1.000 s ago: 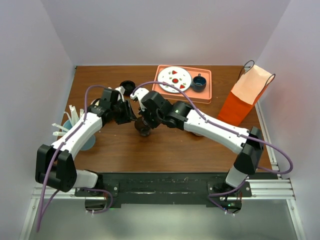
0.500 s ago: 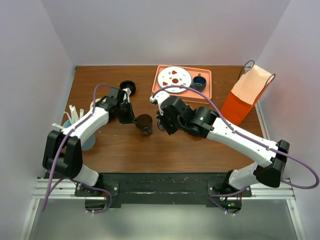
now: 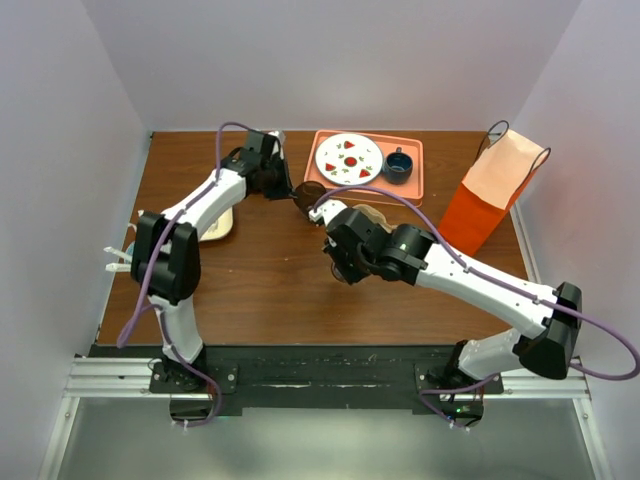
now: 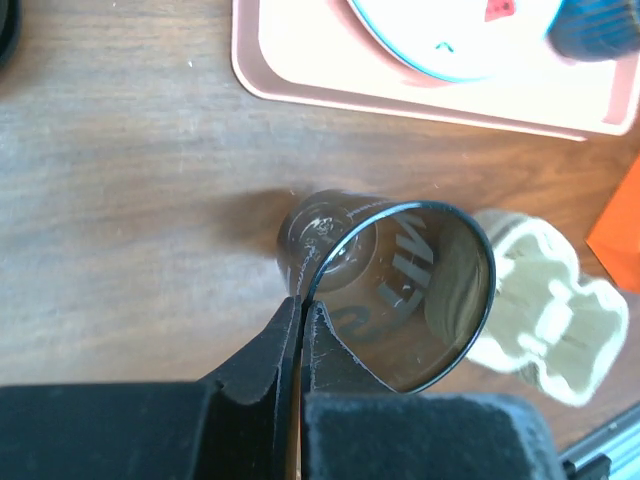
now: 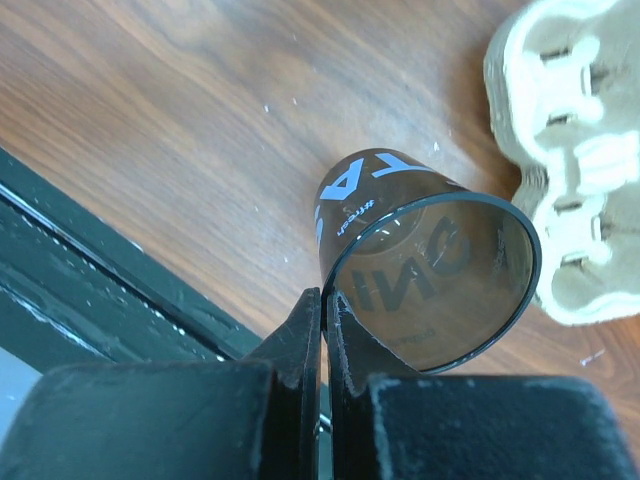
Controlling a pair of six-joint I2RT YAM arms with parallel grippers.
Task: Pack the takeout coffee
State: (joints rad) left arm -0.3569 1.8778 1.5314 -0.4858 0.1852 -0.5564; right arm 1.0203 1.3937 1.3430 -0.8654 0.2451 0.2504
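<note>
Pinching left cup [image 4: 400, 285], right cup [image 5: 432, 282] — lettering partial

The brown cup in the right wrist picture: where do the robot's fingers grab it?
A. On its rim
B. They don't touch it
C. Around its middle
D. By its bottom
A. The right gripper is pinched shut on the open rim of the brown cup, and the rim's edge runs between its two fingertips.
</note>
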